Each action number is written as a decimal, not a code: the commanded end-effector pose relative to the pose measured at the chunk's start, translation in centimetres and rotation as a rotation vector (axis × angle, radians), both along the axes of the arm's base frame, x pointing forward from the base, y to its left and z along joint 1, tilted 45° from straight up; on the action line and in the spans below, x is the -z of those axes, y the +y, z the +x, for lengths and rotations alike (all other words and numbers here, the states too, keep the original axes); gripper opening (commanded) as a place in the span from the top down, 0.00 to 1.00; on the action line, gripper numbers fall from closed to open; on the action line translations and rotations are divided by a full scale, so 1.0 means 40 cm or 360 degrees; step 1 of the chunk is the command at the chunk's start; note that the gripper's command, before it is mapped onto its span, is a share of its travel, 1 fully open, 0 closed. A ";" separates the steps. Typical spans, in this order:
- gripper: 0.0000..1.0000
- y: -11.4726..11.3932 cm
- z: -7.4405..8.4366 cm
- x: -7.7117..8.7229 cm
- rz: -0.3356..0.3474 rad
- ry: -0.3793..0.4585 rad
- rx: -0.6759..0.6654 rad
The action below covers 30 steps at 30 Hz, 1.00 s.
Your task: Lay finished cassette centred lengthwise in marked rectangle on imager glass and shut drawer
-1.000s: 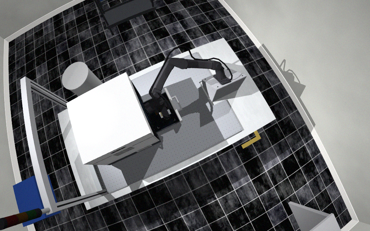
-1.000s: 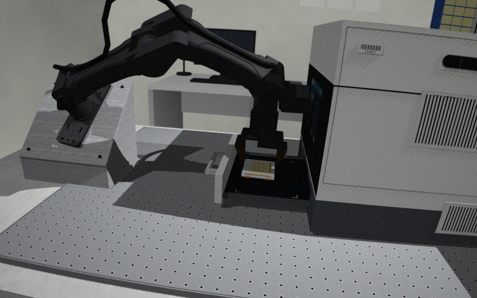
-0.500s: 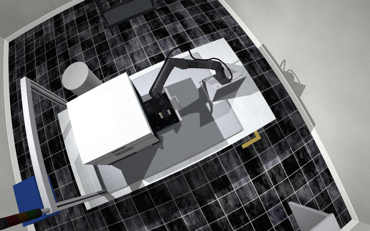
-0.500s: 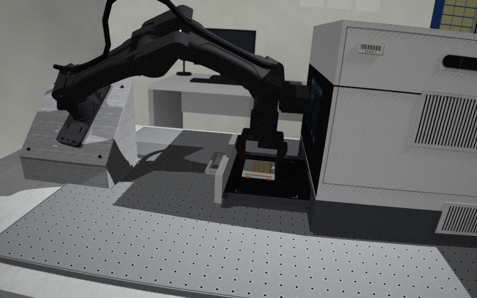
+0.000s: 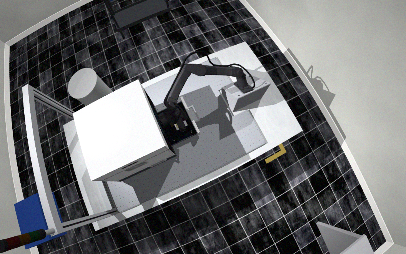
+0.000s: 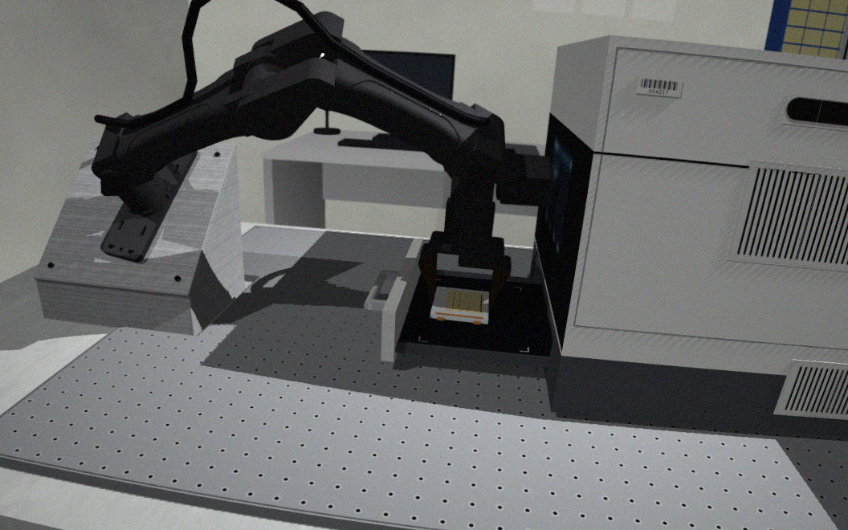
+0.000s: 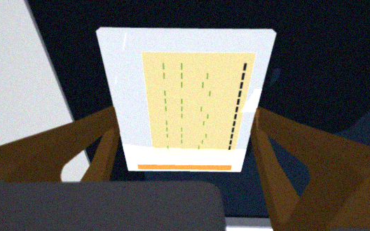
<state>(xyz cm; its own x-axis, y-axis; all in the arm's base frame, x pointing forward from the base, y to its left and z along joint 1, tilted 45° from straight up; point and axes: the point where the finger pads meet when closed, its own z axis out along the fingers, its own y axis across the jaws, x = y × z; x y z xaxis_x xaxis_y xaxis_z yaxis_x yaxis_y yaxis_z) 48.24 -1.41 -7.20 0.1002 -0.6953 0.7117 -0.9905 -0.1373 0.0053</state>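
FINISHED (image 7: 186, 99) is a white cassette with a yellow gel window, green and black dashes and an orange bar at its near end. My gripper (image 7: 185, 114) is shut on its two long sides. In the exterior view the cassette (image 6: 458, 306) hangs just above the dark glass (image 6: 480, 322) of IM's open drawer, under my gripper (image 6: 463, 279). Two white corner marks (image 6: 523, 349) show at the glass's near edge. IM (image 6: 723, 197) is the big white box; its drawer (image 5: 183, 132) stands pulled out, with my gripper (image 5: 179, 126) over it.
The drawer's white front panel with its handle (image 6: 385, 309) stands left of the glass. A grey wedge-shaped mount (image 6: 144, 262) carries my arm's base. The perforated breadboard (image 6: 348, 434) lies in front. A grey cylinder (image 5: 86, 85) stands behind IM.
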 end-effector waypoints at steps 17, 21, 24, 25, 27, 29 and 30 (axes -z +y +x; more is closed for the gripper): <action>1.00 0.022 0.002 0.011 0.0011 0.0001 -0.0046; 1.00 0.024 0.009 0.004 0.0016 -0.0018 -0.0044; 1.00 0.024 0.008 0.004 0.0015 -0.0016 -0.0043; 1.00 0.024 0.007 0.004 0.0015 -0.0016 -0.0043; 1.00 0.024 0.007 0.004 0.0015 -0.0015 -0.0043; 1.00 0.024 0.006 0.004 0.0015 -0.0014 -0.0042; 1.00 0.024 0.005 0.004 0.0015 -0.0013 -0.0042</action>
